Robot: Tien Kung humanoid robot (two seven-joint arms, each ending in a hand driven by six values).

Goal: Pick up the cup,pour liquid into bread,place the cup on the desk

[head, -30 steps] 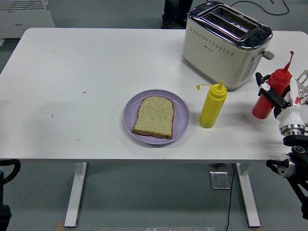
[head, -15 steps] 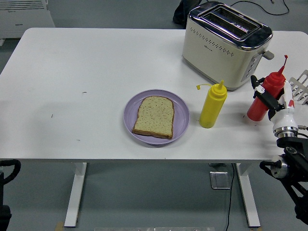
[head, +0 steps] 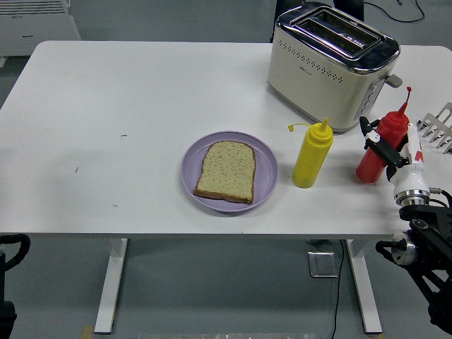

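At the table's right edge, head view: the right hand (head: 393, 150) is wrapped around the red bottle (head: 379, 147), held upright near the toaster (head: 330, 65) and well apart from the bread (head: 226, 171); pick-up looks done or nearly so, with pouring and set-down left. The bread lies bare on the purple plate (head: 192, 159), and the yellow bottle (head: 311, 154) stands untouched beside it; the left arm (head: 8, 275) rests at the lower left corner, fingers not visible.

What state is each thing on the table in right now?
Red squeeze bottle: gripped by the right hand, tilted slightly.
Yellow squeeze bottle: upright, cap flipped open.
Bread slice: flat on the purple plate, no sauce visible.
Toaster: slots empty.
Left hand: out of view.
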